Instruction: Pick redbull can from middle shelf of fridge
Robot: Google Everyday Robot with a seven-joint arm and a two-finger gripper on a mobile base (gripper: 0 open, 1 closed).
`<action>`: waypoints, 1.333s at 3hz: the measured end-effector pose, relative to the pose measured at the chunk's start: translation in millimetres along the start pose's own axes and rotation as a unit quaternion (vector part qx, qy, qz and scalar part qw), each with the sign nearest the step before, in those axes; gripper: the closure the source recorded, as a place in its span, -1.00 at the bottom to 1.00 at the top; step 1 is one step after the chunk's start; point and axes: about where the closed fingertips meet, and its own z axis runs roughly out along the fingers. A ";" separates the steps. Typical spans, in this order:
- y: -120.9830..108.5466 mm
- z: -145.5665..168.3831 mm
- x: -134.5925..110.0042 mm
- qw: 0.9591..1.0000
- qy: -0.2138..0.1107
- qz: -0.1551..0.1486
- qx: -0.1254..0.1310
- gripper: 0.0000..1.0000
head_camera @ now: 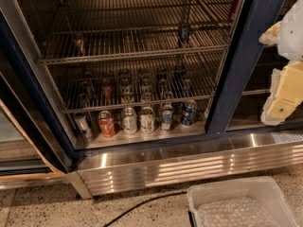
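One redbull can [183, 33] on middle shelf [132, 55], one gripper [284, 98] at far right

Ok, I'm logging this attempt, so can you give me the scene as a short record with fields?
target: redbull can, upright on the right part of the middle shelf
claw: claw at the far right, beyond the fridge centre post, apart from the can
lowest level: cans in a front row, more behind them
floor: white bin, black cable
task state: can not yet grasped
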 end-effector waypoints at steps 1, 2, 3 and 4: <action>-0.1 -0.2 -0.6 1.000 0.000 0.000 0.002 -1.00; 6.5 23.3 -2.8 1.000 0.001 0.007 -0.006 -1.00; 20.1 80.1 4.8 0.999 -0.008 0.019 -0.031 -1.00; 31.5 128.1 15.9 0.998 -0.022 0.029 -0.047 -1.00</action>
